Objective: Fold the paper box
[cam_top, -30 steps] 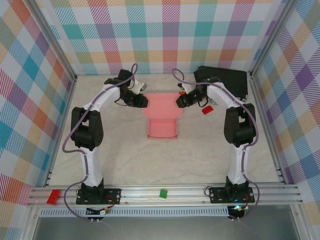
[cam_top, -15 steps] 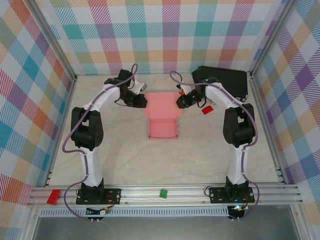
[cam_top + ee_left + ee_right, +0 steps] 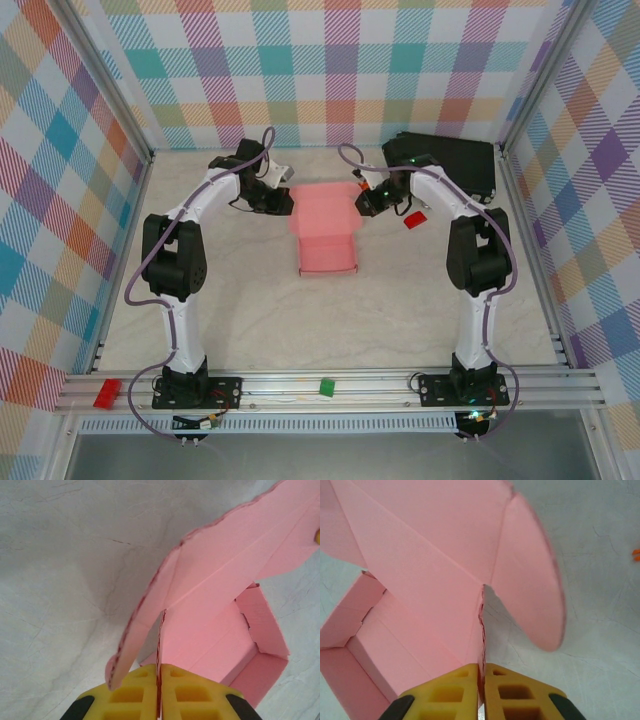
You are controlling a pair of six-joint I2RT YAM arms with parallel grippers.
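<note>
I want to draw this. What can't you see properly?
- Top view: black case, partly hidden by the right arm; red piece beside it, too small to name.
- Right wrist view: orange speck, cut by the frame edge.
- Left wrist view: paper box lid, cut by the frame edge.
</note>
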